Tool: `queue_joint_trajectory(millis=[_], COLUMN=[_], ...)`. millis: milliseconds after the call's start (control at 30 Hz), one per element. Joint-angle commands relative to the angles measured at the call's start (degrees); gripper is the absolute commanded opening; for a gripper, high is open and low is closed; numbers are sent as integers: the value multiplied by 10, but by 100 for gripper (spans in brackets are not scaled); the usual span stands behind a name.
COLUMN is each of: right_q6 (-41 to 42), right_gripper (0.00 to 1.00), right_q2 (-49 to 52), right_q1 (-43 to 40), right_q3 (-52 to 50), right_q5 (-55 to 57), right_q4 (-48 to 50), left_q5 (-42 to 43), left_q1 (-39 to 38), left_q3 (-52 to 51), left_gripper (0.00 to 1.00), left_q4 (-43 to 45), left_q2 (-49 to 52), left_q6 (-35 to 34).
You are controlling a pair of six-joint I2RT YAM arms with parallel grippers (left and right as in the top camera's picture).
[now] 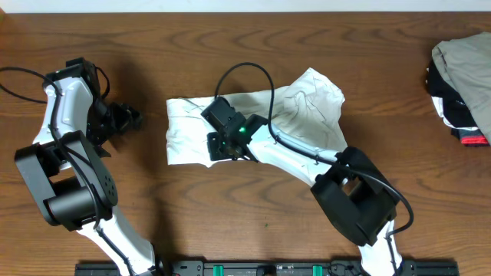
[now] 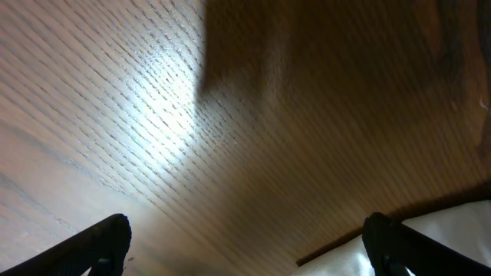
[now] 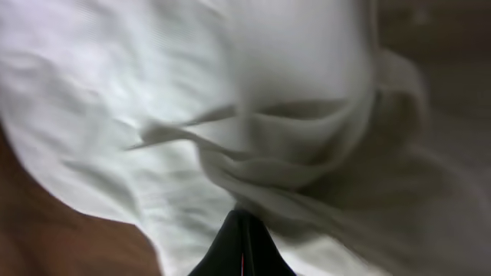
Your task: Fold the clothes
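Bright glare on the table (image 2: 165, 100), T-shirt (image 3: 115, 115) close-up blurred, soft shadows.

**White shells, black joints**

My right arm (image 1: 295, 157) and left arm (image 1: 55, 107) wear smooth white shells between blocky black joint housings. My right claw (image 3: 244, 245) has matte black fingers narrowing to a wedge. Just behind it, a small green light (image 1: 242, 130) glows on the black wrist block (image 1: 222, 116), where a thin black cable (image 1: 257, 70) loops off. My left claw (image 2: 245, 244) has dark, blunt fingers (image 2: 107, 239); a second black cable (image 1: 17, 77) trails behind.
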Motion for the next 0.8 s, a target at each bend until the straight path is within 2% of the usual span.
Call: queue_joint_trajectory(millis=[0, 133, 300, 500, 767], right_q6=[-4, -27, -32, -29, -23], right_gripper=[1, 1, 1, 2, 1], right_q2=[-3, -17, -17, -2, 62], right_q1=[-3, 23, 69, 87, 65], right_q3=[38, 110, 198, 202, 202], right_q5=[17, 33, 114, 99, 54], right_q4=[-19, -75, -145, -135, -139], left_q5=[-11, -11, -11, -11, -11], left_q1=[1, 1, 1, 1, 1], left_q3=[-3, -3, -4, -4, -5], left_gripper=[98, 98, 98, 98, 98], left_q4=[-2, -2, -2, -2, -13], left_q2=[-6, -6, -6, -6, -6], left_q6=[-3, -3, -3, -3, -3])
